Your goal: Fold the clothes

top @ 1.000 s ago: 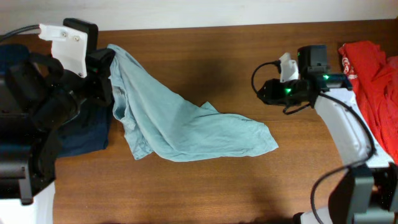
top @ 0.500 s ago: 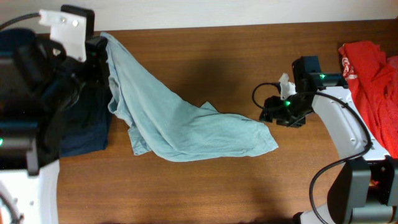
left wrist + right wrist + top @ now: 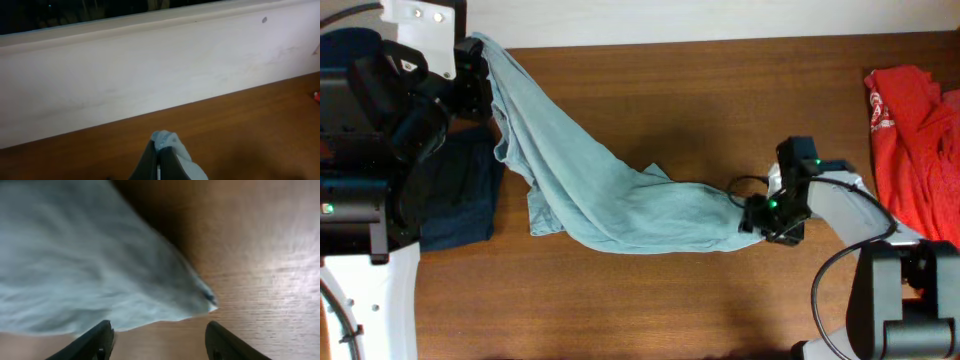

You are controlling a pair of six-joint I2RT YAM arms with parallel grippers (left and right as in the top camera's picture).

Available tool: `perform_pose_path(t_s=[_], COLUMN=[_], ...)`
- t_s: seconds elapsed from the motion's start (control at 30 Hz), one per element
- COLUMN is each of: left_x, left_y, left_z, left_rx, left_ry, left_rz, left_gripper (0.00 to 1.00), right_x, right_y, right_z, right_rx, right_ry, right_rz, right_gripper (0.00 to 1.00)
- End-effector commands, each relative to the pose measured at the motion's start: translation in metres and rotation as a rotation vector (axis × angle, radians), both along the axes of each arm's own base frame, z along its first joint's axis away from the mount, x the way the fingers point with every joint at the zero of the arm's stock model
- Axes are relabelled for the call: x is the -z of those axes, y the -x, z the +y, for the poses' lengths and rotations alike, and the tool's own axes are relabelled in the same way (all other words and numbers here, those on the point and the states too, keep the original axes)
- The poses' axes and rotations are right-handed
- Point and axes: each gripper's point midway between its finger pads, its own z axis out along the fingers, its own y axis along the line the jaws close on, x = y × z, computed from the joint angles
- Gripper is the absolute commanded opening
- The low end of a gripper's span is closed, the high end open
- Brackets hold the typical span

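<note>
The pale grey-blue T-shirt (image 3: 610,195) stretches across the wooden table from the far left corner to the middle right. My left gripper (image 3: 480,55) is shut on one end of it and holds that end up at the back left; the pinched cloth (image 3: 167,142) shows between the fingers (image 3: 159,157) in the left wrist view. My right gripper (image 3: 760,218) is open at the shirt's right corner (image 3: 205,297), fingers (image 3: 159,340) low over the table, just short of the cloth edge. A red shirt (image 3: 910,120) lies at the right edge. A dark navy garment (image 3: 460,200) lies under the left arm.
A white wall or ledge (image 3: 150,75) runs along the table's far edge. Bare brown wood (image 3: 700,100) lies behind the T-shirt and in front of it (image 3: 620,300).
My right gripper came down and forward to the T-shirt's right corner. My left gripper drew its end further back and left, pulling the shirt straighter.
</note>
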Motion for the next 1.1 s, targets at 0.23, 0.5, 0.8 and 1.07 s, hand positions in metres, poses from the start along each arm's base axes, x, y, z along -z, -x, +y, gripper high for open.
perform_pose_path(t_s=[0.23, 0.5, 0.8, 1.07], left_x=[-0.006, 0.018, 0.070, 0.139], left_y=[0.001, -0.014, -0.053, -0.093], left_z=[0.004, 0.006, 0.005, 0.004], left_rx=[-0.018, -0.023, -0.019, -0.014], left_ry=[-0.027, -0.055, -0.060, -0.065], left_rz=[-0.017, 0.051, 0.182, 0.335], left_gripper=[0.00, 0.01, 0.01, 0.01], right_x=[0.018, -0.072, -0.221, -0.303], right_y=[-0.012, -0.034, -0.032, -0.026], right_z=[-0.012, -0.011, -0.018, 0.024], right_rx=[0.079, 0.046, 0.067, -0.070], right_ry=[0.058, 0.051, 0.091, -0.135], right_rz=[-0.079, -0.266, -0.609, -0.830], right_gripper=[0.08, 0.04, 0.04, 0.04])
